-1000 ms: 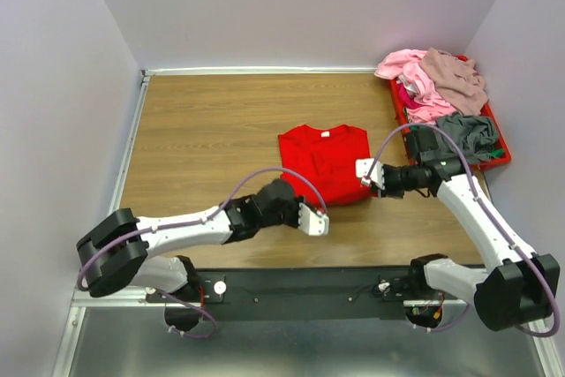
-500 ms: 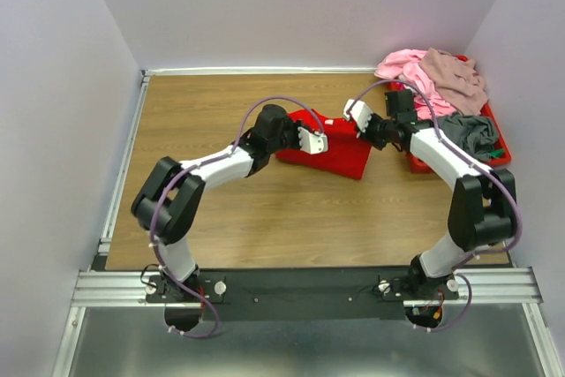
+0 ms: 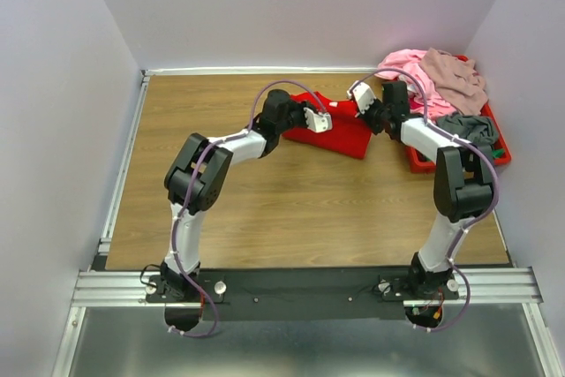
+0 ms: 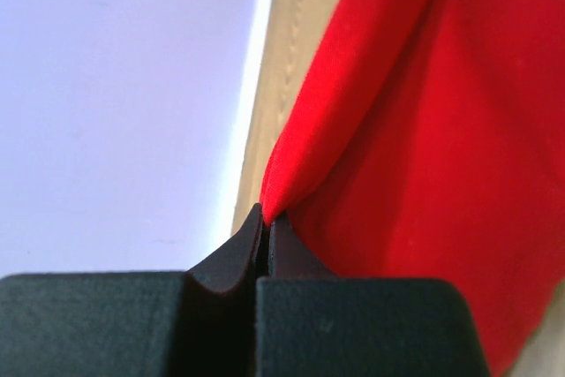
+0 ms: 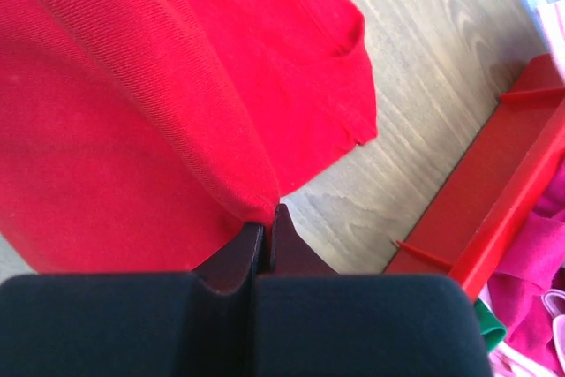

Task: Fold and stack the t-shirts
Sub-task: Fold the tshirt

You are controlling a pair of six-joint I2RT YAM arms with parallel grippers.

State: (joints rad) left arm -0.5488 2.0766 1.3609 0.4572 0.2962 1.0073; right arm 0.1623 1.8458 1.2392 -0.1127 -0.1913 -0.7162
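Left gripper [image 3: 321,120]: clamped shut on a fold of the red t-shirt [image 3: 346,139].
Right gripper [image 3: 358,93]: pinching the same shirt's opposite edge.
Red t-shirt: doubled over, near the worktop's [image 3: 221,116] far edge.
Red tray [image 3: 413,159] (far-right corner): 1 heap of other t-shirts [image 3: 437,77], pink, mauve-beige, grey.

We see a wooden table [image 3: 221,209] enclosed by pale lilac walls [image 3: 300,6]. At 2 o'clock, against the right wall, sits a rigid red tray [image 3: 494,163]. At 6 o'clock, an aluminium rail [image 3: 300,282] spans the near edge.
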